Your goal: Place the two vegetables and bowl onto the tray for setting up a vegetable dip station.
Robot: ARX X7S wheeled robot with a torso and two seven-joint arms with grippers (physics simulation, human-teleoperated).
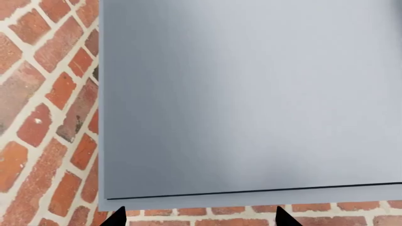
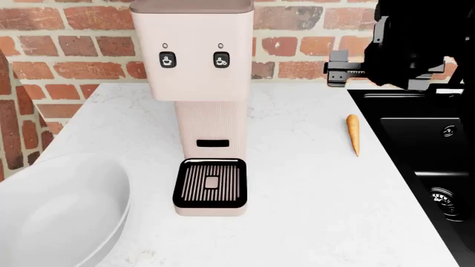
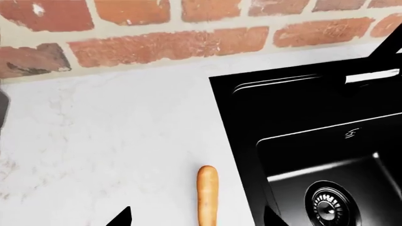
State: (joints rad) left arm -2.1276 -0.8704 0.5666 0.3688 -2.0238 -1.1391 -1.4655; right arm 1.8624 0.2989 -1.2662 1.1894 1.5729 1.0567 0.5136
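An orange carrot lies on the white counter beside the black sink, thick end toward the brick wall. In the right wrist view the carrot sits between the spread fingertips of my right gripper, which is open and above it. My right arm hangs over the counter's back right. The white bowl rests at the near left edge. My left gripper is open with nothing in it, facing a flat grey panel. The tray is out of view.
A tall pink coffee machine with a black drip grate stands mid-counter. A brick wall runs behind the counter. The sink drain lies close to the carrot's right. Brick surface surrounds the grey panel.
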